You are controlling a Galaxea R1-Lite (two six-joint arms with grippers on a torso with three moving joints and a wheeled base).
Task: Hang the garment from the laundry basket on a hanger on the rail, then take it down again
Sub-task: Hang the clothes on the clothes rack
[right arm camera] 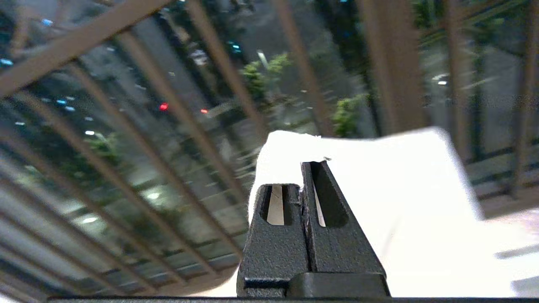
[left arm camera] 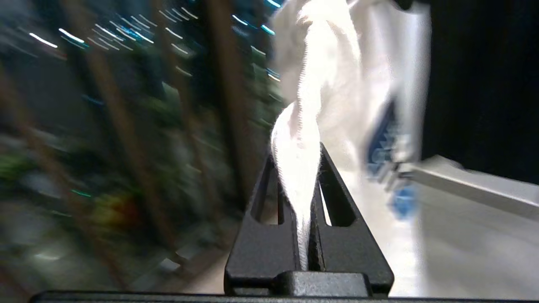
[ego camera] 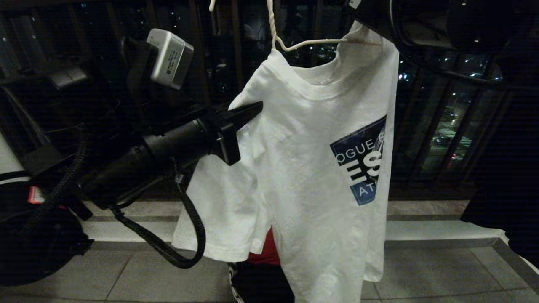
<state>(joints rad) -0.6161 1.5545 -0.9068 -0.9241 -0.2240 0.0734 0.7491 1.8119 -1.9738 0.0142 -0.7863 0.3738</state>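
Clearly the hanging half is unfinished or being undone: the white T-shirt [ego camera: 311, 168] has only one shoulder carried by the off-white wire hanger [ego camera: 294, 42], whose twisted neck runs up out of the head view, so the rail itself is not visible. On the robot's left side the collar sits up against the hanger's neck and the shoulder covers that arm of the wire.

The left hand [ego camera: 248, 113] is closed on a bunched fold of the shirt's sleeve or shoulder edge; the left wrist view shows white cloth pinched between the black fingers [left arm camera: 337, 219]. The right hand [right arm camera: 309, 168] is closed tight on another edge of the white fabric. In the head view it sits high on the robot's right, by the shirt's other shoulder.

Whether the shirt is going on or coming off cannot be told from this alone. Either way, it is off the floor and held by both hands.

No laundry basket can be made out; a dark and red shape [ego camera: 263, 252] below the hem is unidentifiable.
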